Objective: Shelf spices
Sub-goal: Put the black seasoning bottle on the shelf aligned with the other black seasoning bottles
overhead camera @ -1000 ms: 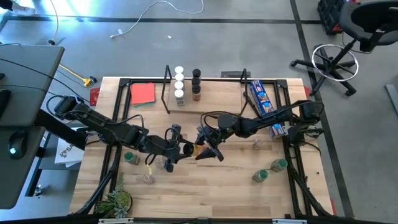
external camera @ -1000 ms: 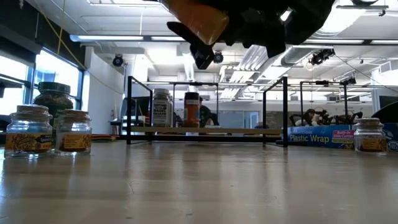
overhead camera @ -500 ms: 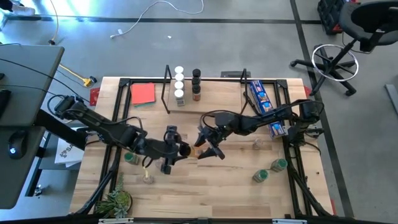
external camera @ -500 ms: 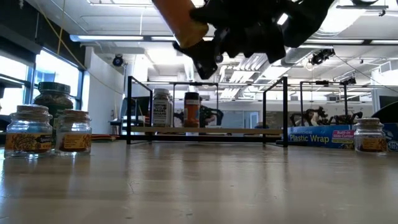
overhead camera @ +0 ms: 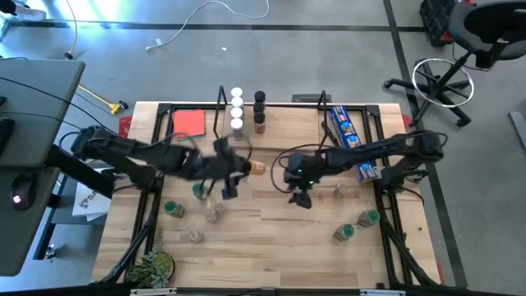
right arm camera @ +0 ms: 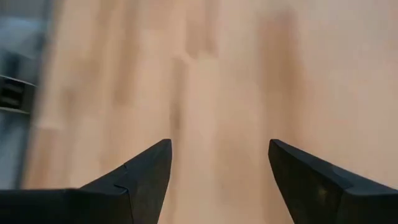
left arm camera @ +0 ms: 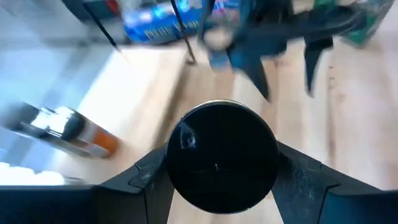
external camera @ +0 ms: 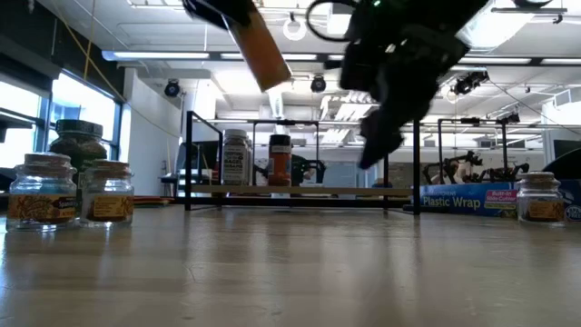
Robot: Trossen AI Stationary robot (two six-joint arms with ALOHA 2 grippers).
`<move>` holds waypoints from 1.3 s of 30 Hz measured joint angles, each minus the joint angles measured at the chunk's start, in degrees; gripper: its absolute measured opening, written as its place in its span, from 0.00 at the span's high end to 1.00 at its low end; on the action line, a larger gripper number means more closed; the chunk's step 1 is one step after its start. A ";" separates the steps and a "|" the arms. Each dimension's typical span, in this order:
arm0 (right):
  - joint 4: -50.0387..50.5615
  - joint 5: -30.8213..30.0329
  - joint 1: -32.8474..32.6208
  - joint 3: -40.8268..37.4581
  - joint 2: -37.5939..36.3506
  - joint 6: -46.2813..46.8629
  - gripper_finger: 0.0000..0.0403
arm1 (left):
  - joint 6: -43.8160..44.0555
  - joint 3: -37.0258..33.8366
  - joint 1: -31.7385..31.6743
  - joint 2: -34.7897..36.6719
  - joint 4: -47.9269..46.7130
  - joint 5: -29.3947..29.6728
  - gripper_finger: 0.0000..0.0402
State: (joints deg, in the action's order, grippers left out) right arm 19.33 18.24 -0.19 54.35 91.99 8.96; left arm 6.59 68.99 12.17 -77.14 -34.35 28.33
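The shelf stands at the table's far edge with several jars already on its left end. In front of it, the left gripper pinches an orange spice jar by its black-lidded end. The right gripper, beside it, hangs spread and empty. The jar looks light, rigid and smooth; a grip across the body seems safest.
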 joint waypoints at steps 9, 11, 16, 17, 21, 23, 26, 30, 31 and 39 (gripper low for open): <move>8.71 -18.84 -3.33 0.02 -13.20 2.85 0.35 | -5.32 6.51 -22.34 -10.73 -2.18 -18.27 0.48; 8.08 -20.11 -3.66 0.02 -14.64 2.87 0.35 | -7.69 10.77 -24.64 -14.55 -6.42 -18.85 0.48; 7.30 -21.18 -3.71 0.02 -15.64 2.96 0.35 | -13.24 19.85 -27.47 -22.97 -15.53 -15.73 0.48; 7.36 -21.18 -3.71 0.02 -15.57 2.80 0.35 | -14.18 20.87 -27.81 -24.32 -15.80 -15.38 0.48; 7.42 -21.18 -3.71 0.02 -15.24 2.85 0.35 | -17.10 22.90 -28.75 -28.08 -15.62 -15.80 0.48; 7.34 -21.18 -3.71 0.02 -15.22 2.98 0.35 | -17.49 23.18 -29.01 -29.09 -15.50 -15.78 0.48; 7.41 -21.18 -3.71 0.02 -15.22 2.98 0.35 | -18.13 23.21 -29.10 -29.51 -15.57 -15.79 0.45; 7.29 -21.31 -3.71 0.02 -15.22 2.98 0.35 | -18.13 23.30 -29.21 -29.51 -15.24 -15.79 0.39; 7.18 -21.34 -3.71 0.02 -15.22 2.98 0.35 | -18.00 23.30 -29.35 -29.51 -15.27 -15.83 0.37; 6.90 -21.51 -3.71 0.02 -15.22 3.62 0.35 | -17.23 23.30 -30.25 -29.51 -14.94 -13.16 0.31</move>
State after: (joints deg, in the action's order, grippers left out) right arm 26.24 -3.27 -3.90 54.37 76.77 12.58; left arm -10.65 92.29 -18.07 -106.65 -49.29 15.17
